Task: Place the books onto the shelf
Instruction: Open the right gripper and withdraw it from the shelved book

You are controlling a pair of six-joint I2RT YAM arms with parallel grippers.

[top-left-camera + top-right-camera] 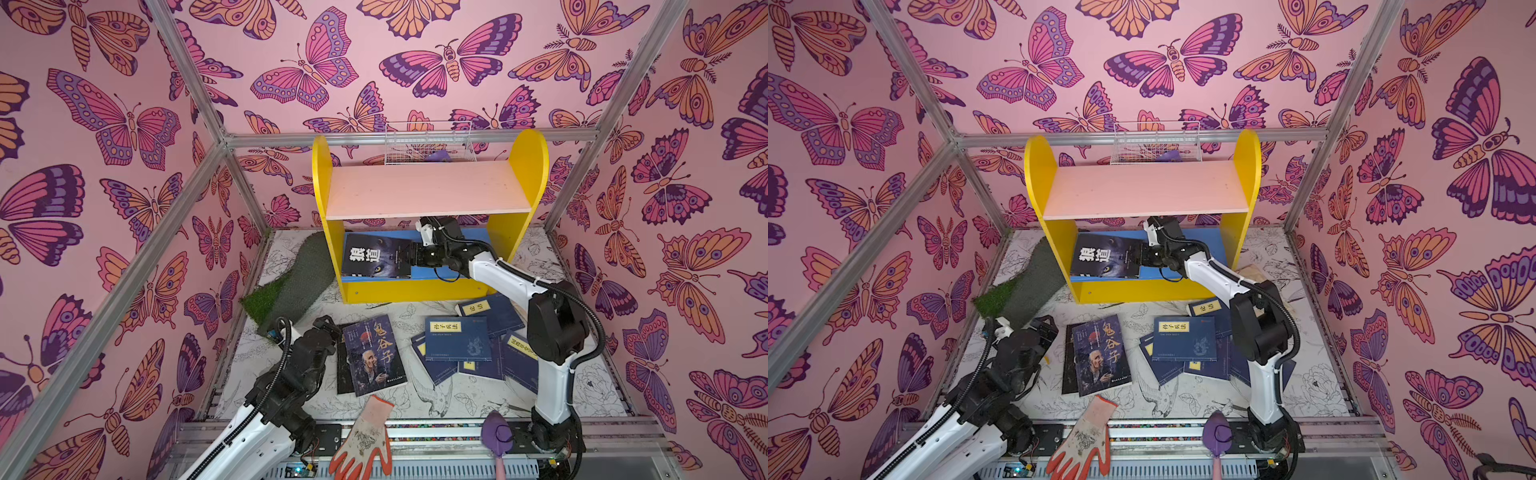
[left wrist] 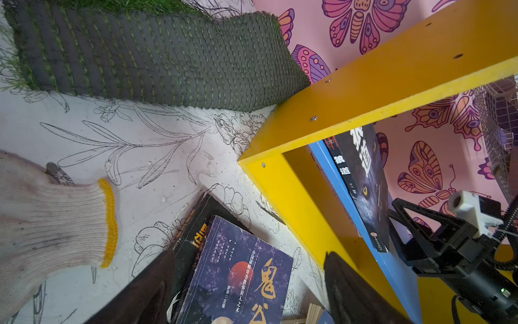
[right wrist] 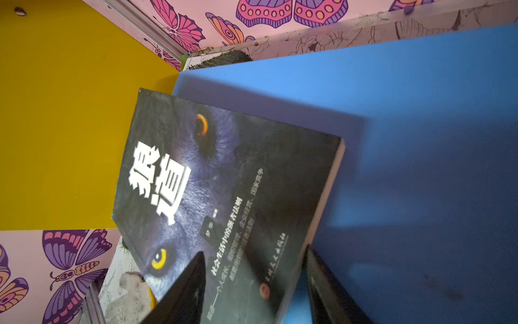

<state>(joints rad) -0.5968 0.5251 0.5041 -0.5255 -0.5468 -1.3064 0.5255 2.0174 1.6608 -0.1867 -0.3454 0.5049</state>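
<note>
The right gripper [image 1: 401, 258] is straddling the wolf-cover book [image 1: 368, 255] on the shelf [image 1: 530, 166], grip unclear. This light, slick paperback is likely flexing; hold near the spine.

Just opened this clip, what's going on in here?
The right gripper is reaching into the shelf. Its jaws straddle the edge of the wolf-cover book, which leans on the blue lower board; whether they clamp it is unclear. The left gripper sits open by the dark paperbacks on the table. The navy books also lie there, unshelved.
</note>
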